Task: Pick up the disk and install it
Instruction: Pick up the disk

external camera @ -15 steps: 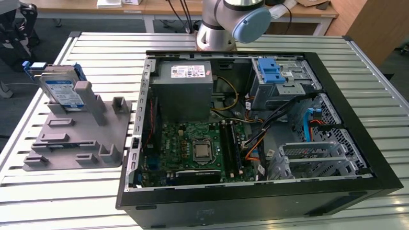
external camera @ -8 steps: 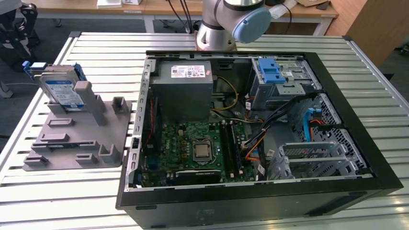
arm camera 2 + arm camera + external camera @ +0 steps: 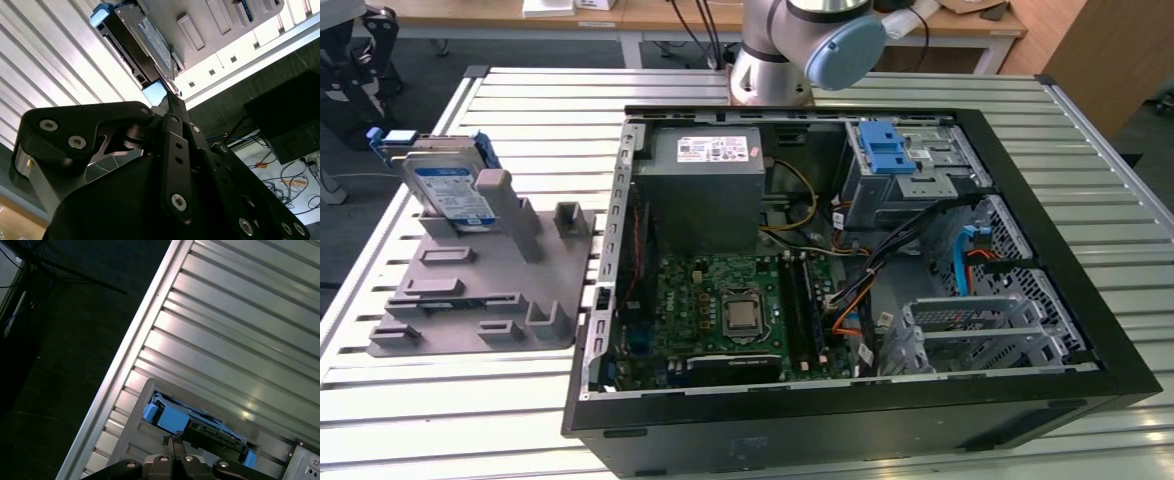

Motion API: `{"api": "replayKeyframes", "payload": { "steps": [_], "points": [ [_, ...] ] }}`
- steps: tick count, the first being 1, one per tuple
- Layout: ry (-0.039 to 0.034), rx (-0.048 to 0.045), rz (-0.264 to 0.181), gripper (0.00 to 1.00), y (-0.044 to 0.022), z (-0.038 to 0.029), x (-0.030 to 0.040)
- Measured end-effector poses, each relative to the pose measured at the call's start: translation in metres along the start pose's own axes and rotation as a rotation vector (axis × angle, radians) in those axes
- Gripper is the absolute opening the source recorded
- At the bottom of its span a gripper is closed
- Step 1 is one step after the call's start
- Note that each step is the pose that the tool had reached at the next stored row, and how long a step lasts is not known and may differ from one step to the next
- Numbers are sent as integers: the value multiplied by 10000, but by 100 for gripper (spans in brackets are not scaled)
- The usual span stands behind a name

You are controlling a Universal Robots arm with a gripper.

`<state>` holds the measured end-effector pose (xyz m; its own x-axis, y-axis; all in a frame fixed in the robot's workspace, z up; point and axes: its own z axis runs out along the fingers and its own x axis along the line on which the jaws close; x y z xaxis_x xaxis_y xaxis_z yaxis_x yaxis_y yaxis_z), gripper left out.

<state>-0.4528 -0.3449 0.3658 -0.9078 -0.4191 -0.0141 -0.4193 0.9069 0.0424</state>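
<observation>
The disk (image 3: 447, 190) stands on edge in a slot at the far end of the grey holder block (image 3: 480, 290), at the exterior view's left. Its blue-and-white label faces the camera, and blue rails frame its sides. In both wrist views my gripper (image 3: 172, 440) hangs over the disk (image 3: 200, 427) with its two black fingers pressed together, shut and holding nothing. The fingertips sit just short of the disk's upper edge with the blue rail end. In the second wrist view the gripper (image 3: 170, 95) points at the disk (image 3: 145, 40).
An open computer case (image 3: 1067, 250) lies on the slatted metal table (image 3: 987, 95), to the exterior view's right of the holder. Inside are a grey power-supply box (image 3: 707, 190), a motherboard (image 3: 734, 310), a drive bay with a blue latch (image 3: 894, 150) and a metal cage (image 3: 974, 330). The table edge (image 3: 130, 355) runs close by the holder.
</observation>
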Motion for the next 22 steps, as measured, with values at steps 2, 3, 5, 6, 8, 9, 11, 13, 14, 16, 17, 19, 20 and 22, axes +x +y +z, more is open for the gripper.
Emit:
{"api": "replayKeyframes", "payload": {
  "steps": [2,3,5,6,8,9,11,13,14,16,17,19,20,22],
  "points": [
    [2,-1,-38,11,0,0,0],
    [2,-1,-63,11,0,0,0],
    [6,-2,-133,11,0,0,0],
    [7,-3,-182,11,0,0,0],
    [11,-4,-261,11,0,0,0],
    [12,-4,-298,11,0,0,0],
    [17,-6,-412,11,0,0,0],
    [20,-7,-480,11,0,0,0],
    [22,-7,-517,11,0,0,0],
    [25,-8,-590,11,0,0,0],
    [26,-9,-627,11,0,0,0],
    [30,-10,-702,11,0,0,0],
    [31,-10,-742,11,0,0,0],
    [35,-12,-829,11,0,0,0]
  ]
}}
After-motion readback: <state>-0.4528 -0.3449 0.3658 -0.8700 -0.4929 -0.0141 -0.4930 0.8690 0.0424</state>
